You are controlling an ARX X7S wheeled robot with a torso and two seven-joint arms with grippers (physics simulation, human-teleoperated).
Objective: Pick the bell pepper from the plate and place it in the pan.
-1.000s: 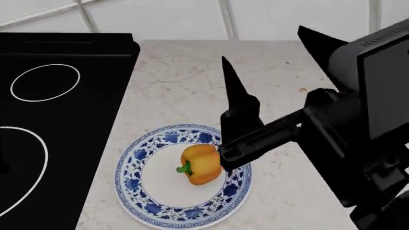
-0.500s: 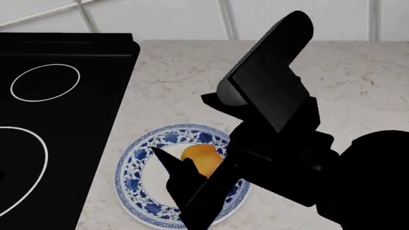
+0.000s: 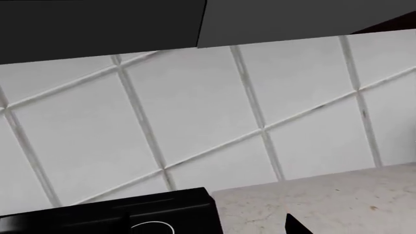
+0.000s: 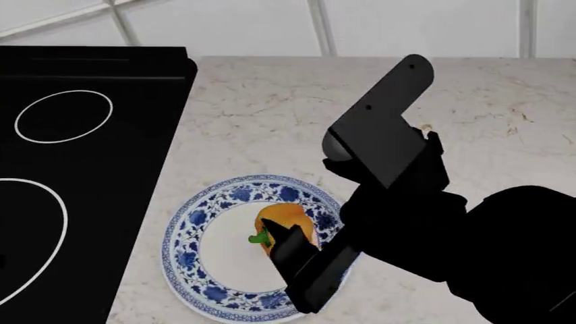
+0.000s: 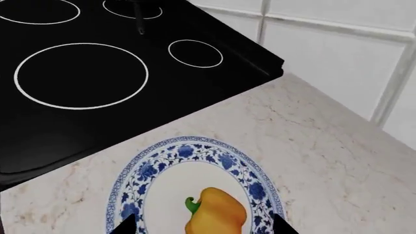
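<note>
The bell pepper (image 4: pixel 286 231) lies on the plate (image 4: pixel 193 229). The right gripper (image 5: pixel 202 225) hovers above it, jaws apart. Left gripper jaw state: cannot tell.

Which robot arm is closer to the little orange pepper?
The right one. Its tool hangs just over the bell pepper on the plate, fingertips to either side. The left tool isn't seen near it; its camera faces the wall tiles.

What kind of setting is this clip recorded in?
Most likely a simulated kitchen counter. A black cooktop with white burner rings sits flush beside a pale marble-look countertop, backed by a white tiled wall. A blue-rimmed plate holds a bell pepper.
</note>
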